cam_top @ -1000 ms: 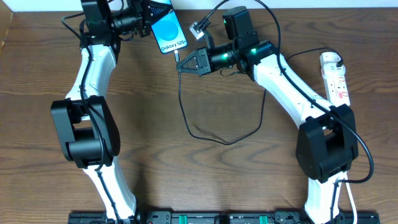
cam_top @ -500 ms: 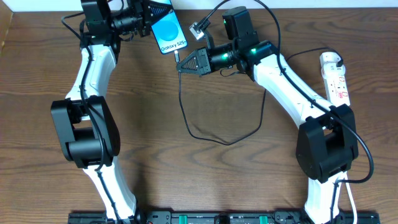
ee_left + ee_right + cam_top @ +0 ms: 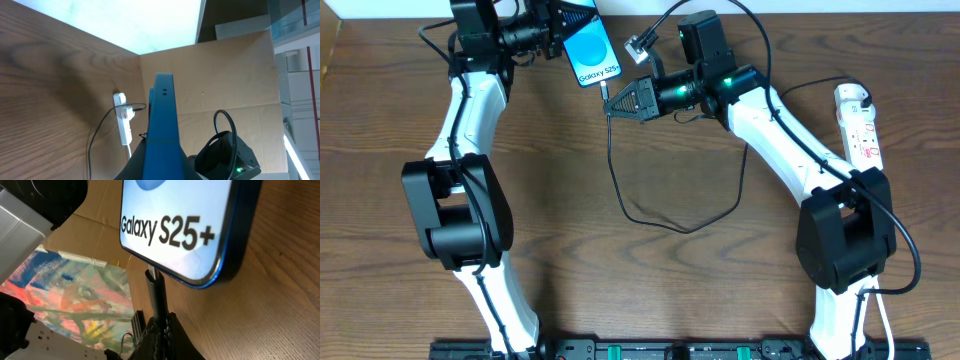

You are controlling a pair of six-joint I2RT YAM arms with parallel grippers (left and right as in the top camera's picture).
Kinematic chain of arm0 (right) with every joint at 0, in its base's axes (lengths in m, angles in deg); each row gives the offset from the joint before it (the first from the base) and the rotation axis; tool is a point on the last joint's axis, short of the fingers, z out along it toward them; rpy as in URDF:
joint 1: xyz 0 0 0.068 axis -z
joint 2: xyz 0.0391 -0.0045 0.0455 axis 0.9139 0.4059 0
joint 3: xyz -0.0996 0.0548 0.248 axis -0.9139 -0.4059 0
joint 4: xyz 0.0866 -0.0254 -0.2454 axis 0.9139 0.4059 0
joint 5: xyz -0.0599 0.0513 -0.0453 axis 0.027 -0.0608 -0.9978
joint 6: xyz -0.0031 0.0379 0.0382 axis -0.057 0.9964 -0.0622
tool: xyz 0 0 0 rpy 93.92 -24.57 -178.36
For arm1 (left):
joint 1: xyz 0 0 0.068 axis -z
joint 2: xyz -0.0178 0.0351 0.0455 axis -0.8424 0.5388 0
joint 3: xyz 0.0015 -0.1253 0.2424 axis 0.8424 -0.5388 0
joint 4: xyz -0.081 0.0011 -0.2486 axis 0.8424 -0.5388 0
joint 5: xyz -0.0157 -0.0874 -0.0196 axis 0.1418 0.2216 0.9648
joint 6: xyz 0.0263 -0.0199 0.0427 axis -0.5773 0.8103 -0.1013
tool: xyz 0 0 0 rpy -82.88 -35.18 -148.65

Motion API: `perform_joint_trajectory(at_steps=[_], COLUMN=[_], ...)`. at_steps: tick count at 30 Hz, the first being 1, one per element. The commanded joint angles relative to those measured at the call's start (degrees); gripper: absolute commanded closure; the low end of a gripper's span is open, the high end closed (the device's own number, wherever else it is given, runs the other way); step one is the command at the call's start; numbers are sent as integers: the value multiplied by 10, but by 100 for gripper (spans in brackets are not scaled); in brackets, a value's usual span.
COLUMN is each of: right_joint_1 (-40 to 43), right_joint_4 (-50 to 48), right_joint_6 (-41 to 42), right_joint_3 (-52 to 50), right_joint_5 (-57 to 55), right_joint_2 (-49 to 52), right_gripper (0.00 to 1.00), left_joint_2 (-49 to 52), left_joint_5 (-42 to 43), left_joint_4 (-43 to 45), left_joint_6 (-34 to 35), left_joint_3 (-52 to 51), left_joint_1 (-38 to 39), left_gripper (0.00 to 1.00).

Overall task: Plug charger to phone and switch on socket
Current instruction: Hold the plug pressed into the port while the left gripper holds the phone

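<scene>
- Dark wooden table (image 3: 620,290), with a cardboard wall behind it.
- Left gripper (image 3: 558,32) clamps the phone (image 3: 592,55).
- Right gripper (image 3: 620,100) pinches the charger (image 3: 617,185) by its tip, which touches the phone's bottom edge just ahead. I cannot tell whether it is fully seated.
- Socket (image 3: 860,125) lies well to the right of the right gripper, apparently not yet switched on.

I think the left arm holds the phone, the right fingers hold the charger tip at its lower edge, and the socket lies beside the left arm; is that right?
Not quite: the socket lies beside the right arm, as the overhead view shows. The phone in the left fingers and the charger tip in the right fingers are as you say.
</scene>
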Motion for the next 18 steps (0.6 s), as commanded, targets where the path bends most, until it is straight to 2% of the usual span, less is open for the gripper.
perform_joint_trajectory(at_steps=[1,18], right_joint_1=[9,10], right_joint_4=[-6,-6], right_joint_6=[10,22], right_joint_3=[2,2], right_joint_5=[-3,2], right_joint_2=[-19,-19], right_gripper=[99,99], left_joint_2=[-16,-16], left_joint_5=[31,34], left_joint_4=[3,3], left_joint_6=[-12,-19], left_joint_3=[4,4], left_joint_1=[7,7], left_gripper=[93,93])
